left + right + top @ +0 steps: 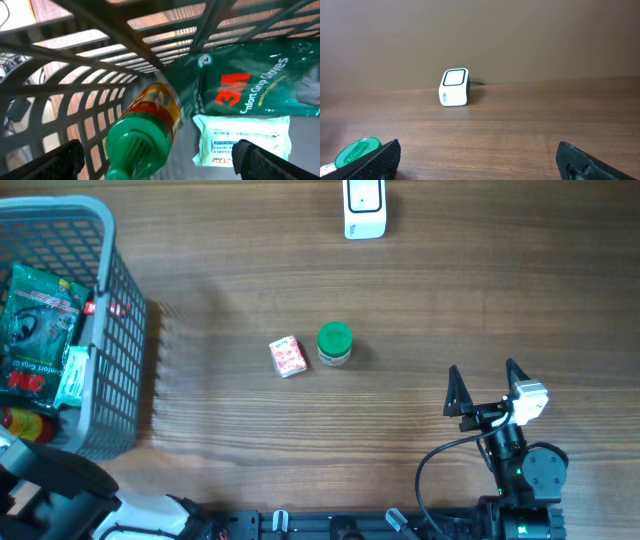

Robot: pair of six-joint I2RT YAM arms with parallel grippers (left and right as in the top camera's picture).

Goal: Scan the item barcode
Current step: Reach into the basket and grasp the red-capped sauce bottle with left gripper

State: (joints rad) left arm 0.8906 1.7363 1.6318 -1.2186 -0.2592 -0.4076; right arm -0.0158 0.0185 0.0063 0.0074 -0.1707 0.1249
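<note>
The white barcode scanner (365, 210) stands at the table's far edge, and shows ahead in the right wrist view (455, 87). A small red-and-white box (288, 357) and a green-lidded jar (334, 343) sit mid-table. My right gripper (487, 385) hovers open and empty to their right, over bare wood (482, 162). My left gripper (160, 165) is open inside the grey basket (125, 350). A green-capped bottle (141, 142) with a red-and-yellow label lies between its fingers (60, 162), untouched. Both arms show overhead.
In the basket lie a green 3M gloves pack (255, 80) and a white wipes pack (242, 140) beside the bottle. The basket's lattice wall (100, 75) rises close on the left. The jar's green lid (357, 152) shows by the left finger in the right wrist view.
</note>
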